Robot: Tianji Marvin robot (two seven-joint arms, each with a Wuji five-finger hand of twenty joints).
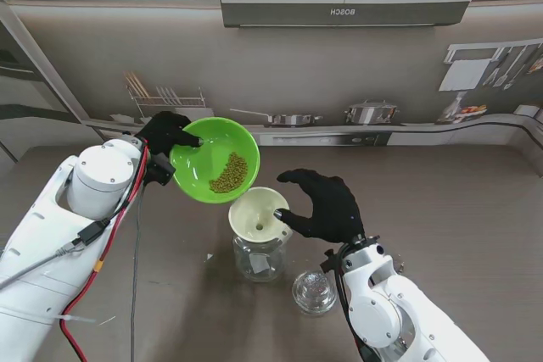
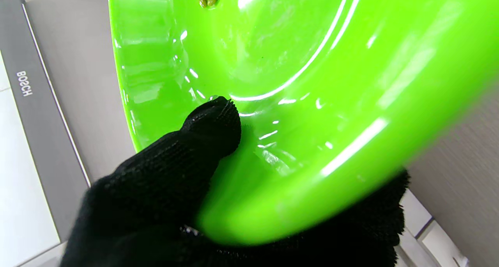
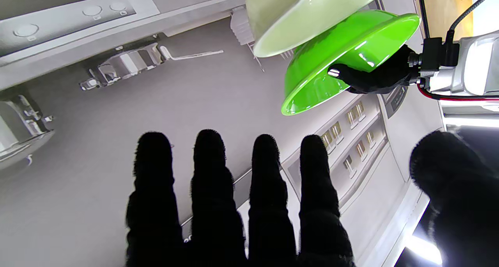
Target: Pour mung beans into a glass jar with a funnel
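Gripping bright green plastic bowl (image 1: 214, 161) by far-left rim, black-gloved left hand (image 1: 167, 136) holds it tilted down toward right, thumb (image 2: 212, 121) inside wall. Small heap of mung beans (image 1: 230, 173) sits on bowl's low side, just short of lip. Right of bowl, cream plastic funnel (image 1: 259, 213) stands in clear glass jar (image 1: 257, 258) on brown table (image 1: 458, 201); bowl lip overhangs funnel rim. Clear glass lid (image 1: 314, 291) lies near-right of jar. Black-gloved right hand (image 1: 324, 204), fingers (image 3: 210, 173) spread wide, holding nothing, hovers beside funnel's right.
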